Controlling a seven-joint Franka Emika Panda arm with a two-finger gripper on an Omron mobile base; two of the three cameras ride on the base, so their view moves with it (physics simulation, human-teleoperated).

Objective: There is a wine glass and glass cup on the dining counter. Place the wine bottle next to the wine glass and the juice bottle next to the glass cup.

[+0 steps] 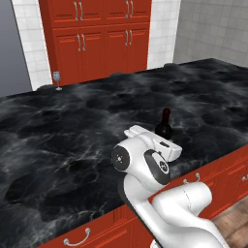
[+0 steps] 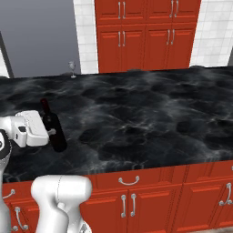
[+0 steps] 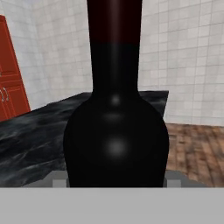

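My gripper point(image 2: 51, 132) is shut on the wine bottle point(image 2: 53, 129), a slim, nearly black bottle with a dark red top. It stands close to upright near the front edge of the dining counter point(image 2: 150, 113). From the left base view the wine bottle point(image 1: 163, 124) rises just behind my white hand. In the hand view the wine bottle point(image 3: 116, 131) sits close up between the fingertips point(image 3: 53, 180). The wine glass point(image 1: 57, 79) stands at the counter's far left edge, well away from the bottle, and shows as the wine glass point(image 2: 72, 68) in the right base view. The glass cup and juice bottle are out of view.
Red wall cabinets point(image 1: 101, 38) with metal handles stand beyond the counter. Red drawer fronts point(image 2: 132, 182) run below its near edge. Wide bare black stone lies between the bottle and the wine glass. A wooden floor point(image 3: 197, 148) lies past the counter's end.
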